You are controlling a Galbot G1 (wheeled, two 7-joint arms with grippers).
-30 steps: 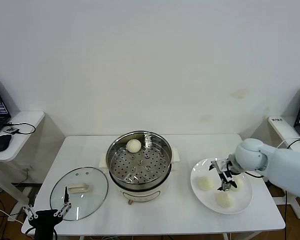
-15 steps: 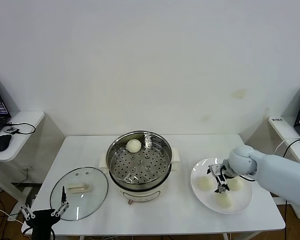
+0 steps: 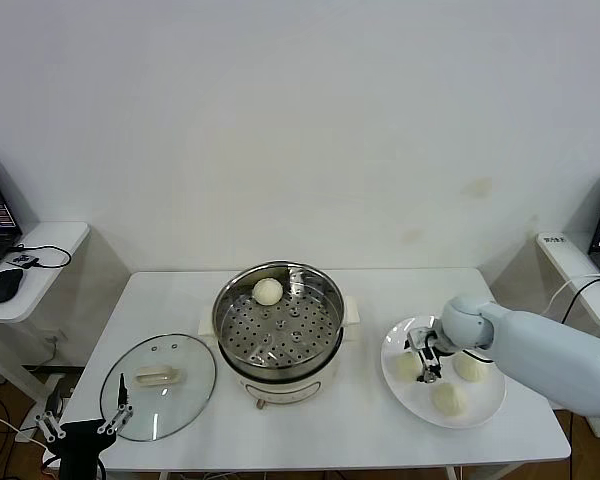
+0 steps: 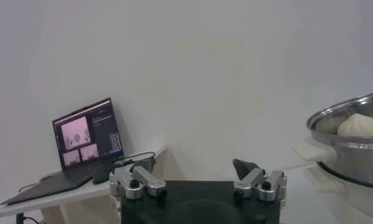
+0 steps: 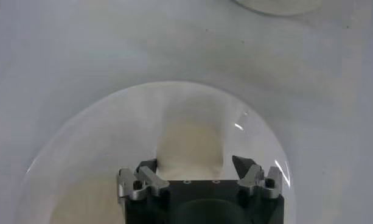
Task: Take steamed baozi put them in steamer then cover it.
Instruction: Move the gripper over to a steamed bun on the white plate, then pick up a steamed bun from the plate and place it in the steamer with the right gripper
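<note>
The steamer point(image 3: 280, 345) stands mid-table with one baozi point(image 3: 268, 291) on its perforated tray. Three more baozi lie on the white plate point(image 3: 400, 395): left point(image 3: 409, 368), right point(image 3: 470, 366), front point(image 3: 447, 398). My right gripper point(image 3: 424, 356) is open, low over the left baozi. In the right wrist view that baozi point(image 5: 191, 143) lies between the spread fingers of the right gripper point(image 5: 193, 165). The glass cover point(image 3: 185, 395) lies flat left of the steamer, handle point(image 3: 157, 377) up. My left gripper point(image 3: 83, 427) hangs open and empty off the table's front-left corner.
The left wrist view shows the left gripper point(image 4: 198, 175), the steamer's rim point(image 4: 350, 143) with a baozi point(image 4: 360, 125) inside, and a laptop point(image 4: 87, 137) on a side table. A mouse point(image 3: 2, 284) lies on the left side table point(image 3: 50, 240).
My right gripper has moved left across the plate, from between the buns to over the left bun. My left gripper has drifted slightly left.
</note>
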